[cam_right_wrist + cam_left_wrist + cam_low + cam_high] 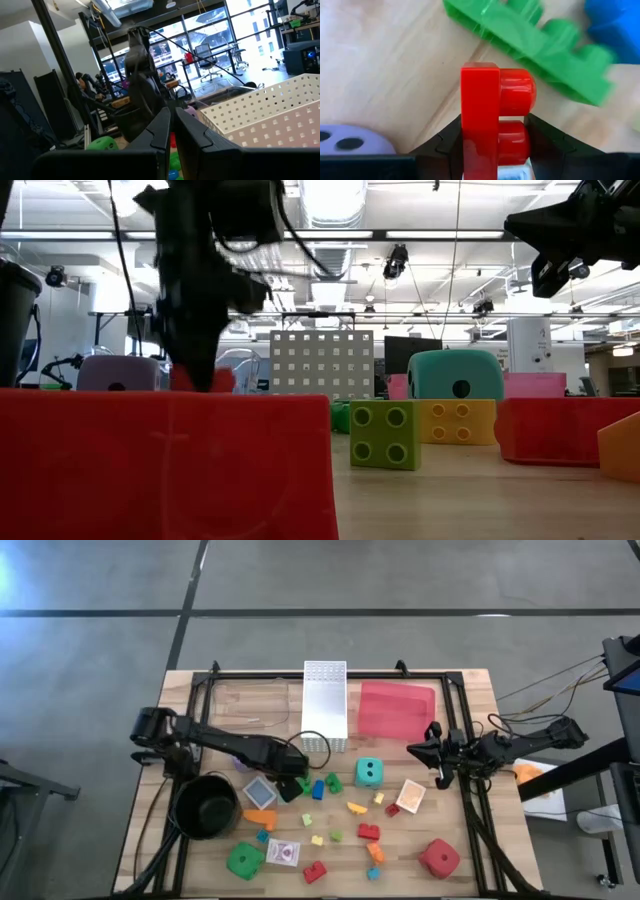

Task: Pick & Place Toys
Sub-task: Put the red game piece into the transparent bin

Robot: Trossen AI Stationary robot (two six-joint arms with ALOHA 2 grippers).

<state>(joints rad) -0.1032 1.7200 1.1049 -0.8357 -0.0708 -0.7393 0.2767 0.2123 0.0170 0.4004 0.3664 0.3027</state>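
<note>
High: left gripper (291,783) down among the toys beside the purple die (246,762); right gripper (424,749) raised near the red tray (395,708) | Low: teal die (456,375) stands behind yellow brick (458,421) | Left wrist: fingers (543,144) clamp a red brick (492,116), green brick (540,47) just beyond | Right wrist: fingers (160,127) pressed together, empty, white basket (265,112) ahead.

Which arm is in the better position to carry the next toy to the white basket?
The left. Its end effector already grips a red brick near the white basket. The right end effector hangs shut and empty beside the red tray, off the toys.
</note>
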